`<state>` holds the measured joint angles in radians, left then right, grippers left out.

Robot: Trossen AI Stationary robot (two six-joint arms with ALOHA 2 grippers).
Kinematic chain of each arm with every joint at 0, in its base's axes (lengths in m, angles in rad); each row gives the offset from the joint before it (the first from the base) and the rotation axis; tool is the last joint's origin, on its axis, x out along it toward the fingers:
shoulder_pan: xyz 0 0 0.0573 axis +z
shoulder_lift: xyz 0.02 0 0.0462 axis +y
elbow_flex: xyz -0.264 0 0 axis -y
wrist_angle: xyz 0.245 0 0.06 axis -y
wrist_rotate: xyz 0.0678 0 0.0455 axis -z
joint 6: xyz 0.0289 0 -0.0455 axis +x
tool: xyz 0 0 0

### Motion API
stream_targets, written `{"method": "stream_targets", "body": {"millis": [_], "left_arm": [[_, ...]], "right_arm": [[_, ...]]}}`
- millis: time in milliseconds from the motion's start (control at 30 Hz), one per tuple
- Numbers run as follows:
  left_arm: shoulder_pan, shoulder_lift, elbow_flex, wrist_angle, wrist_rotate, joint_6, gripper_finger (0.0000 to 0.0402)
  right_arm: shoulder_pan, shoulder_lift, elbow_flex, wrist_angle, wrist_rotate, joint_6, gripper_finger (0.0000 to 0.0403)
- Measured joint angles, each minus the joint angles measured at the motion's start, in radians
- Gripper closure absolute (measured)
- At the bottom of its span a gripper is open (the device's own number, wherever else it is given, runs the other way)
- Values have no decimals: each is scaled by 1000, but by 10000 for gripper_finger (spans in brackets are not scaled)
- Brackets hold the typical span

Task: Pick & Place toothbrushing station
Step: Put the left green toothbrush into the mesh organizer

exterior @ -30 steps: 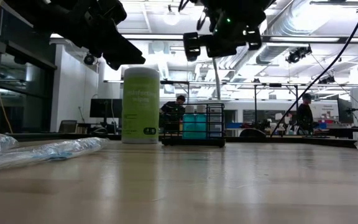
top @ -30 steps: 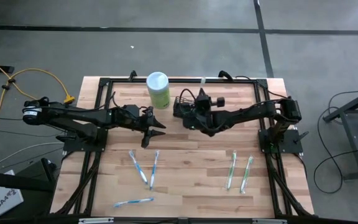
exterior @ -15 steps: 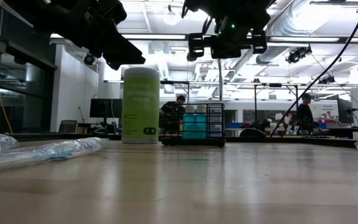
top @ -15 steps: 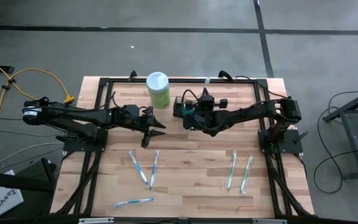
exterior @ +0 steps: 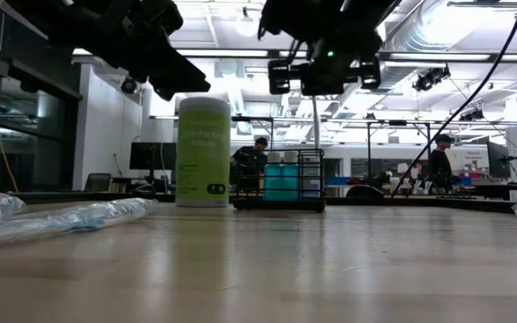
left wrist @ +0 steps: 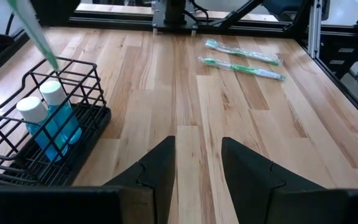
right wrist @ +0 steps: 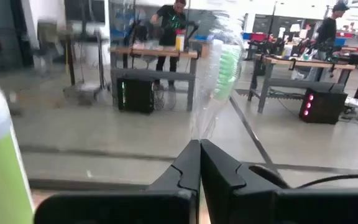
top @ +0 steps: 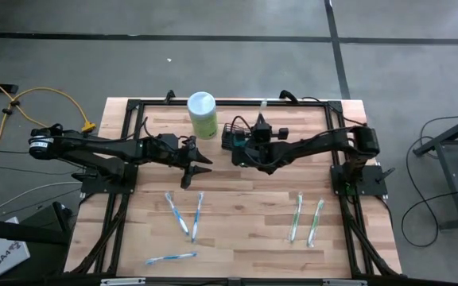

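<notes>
The black wire basket (top: 234, 135) with two blue bottles (left wrist: 50, 118) inside is seen standing near the table's (top: 245, 238) far edge, just beside the green canister (top: 202, 114). Directly above it, a wrapped green toothbrush (right wrist: 219, 81) is pinched upright in the clenched right gripper (right wrist: 200, 155). The left gripper (top: 196, 168) is held over the boards near the basket, its fingers (left wrist: 154, 174) parted and nothing grasped.

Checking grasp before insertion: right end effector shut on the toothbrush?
Shut: right end effector fingers meet around the wrapped green toothbrush, held upright above the black caddy.
</notes>
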<state>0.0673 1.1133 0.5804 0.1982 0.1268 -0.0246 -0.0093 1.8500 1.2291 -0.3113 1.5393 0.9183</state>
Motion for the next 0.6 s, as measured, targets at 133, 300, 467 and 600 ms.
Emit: {"method": "stream_targets", "body": {"millis": [133,300,467,600], "left_arm": [[0,0,0,1,0,0,274],[0,0,0,3,0,2,274],[0,0,0,4,0,2,274],[0,0,0,5,0,3,274]], "right_arm": [[-6,34,-3,1,-14,29,401],[-5,62,-2,35,-50,25,401],[-4,84,-4,52,-94,28,401],[-2,97,-4,59,-118,28,401]]}}
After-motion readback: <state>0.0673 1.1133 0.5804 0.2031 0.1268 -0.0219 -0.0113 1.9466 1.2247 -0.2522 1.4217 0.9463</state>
